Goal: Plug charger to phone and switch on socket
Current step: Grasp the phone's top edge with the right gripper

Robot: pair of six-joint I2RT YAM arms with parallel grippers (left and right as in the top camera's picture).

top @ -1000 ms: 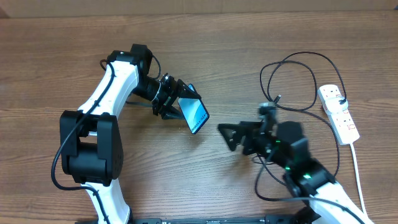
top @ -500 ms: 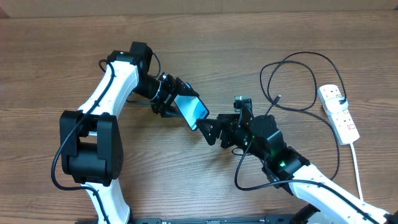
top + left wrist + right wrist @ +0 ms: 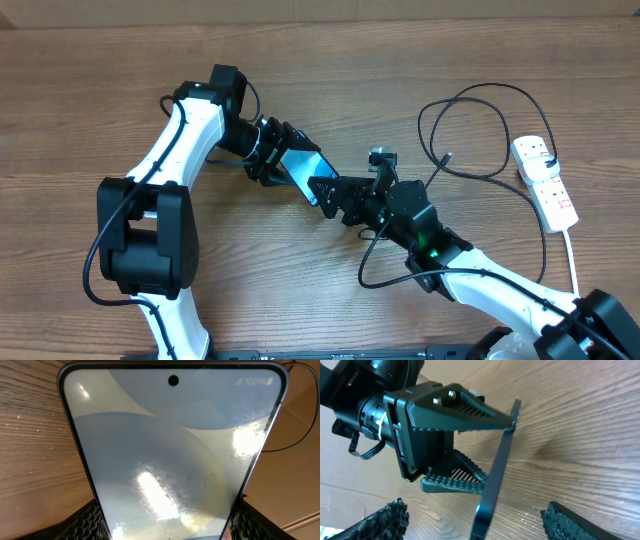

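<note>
The phone (image 3: 302,167), slim with a light blue screen and black edge, is held tilted above the table by my left gripper (image 3: 283,163), which is shut on it. In the left wrist view the screen (image 3: 170,455) fills the frame between the fingers. My right gripper (image 3: 327,194) is open with its fingers on either side of the phone's free end; the right wrist view shows the phone edge-on (image 3: 496,480) between them, not touched. The charger cable (image 3: 470,100) loops at the right, its tip (image 3: 447,157) lying loose. The white socket strip (image 3: 545,180) lies at the far right.
The strip's thick white cord (image 3: 576,270) runs down toward the front edge. A thin black cable (image 3: 385,268) hangs from my right arm. Wooden table (image 3: 400,60) all around.
My right arm has swung left from the table's middle right to the phone, and its open fingers now straddle the phone's end. My left gripper has held the phone nearly still.
</note>
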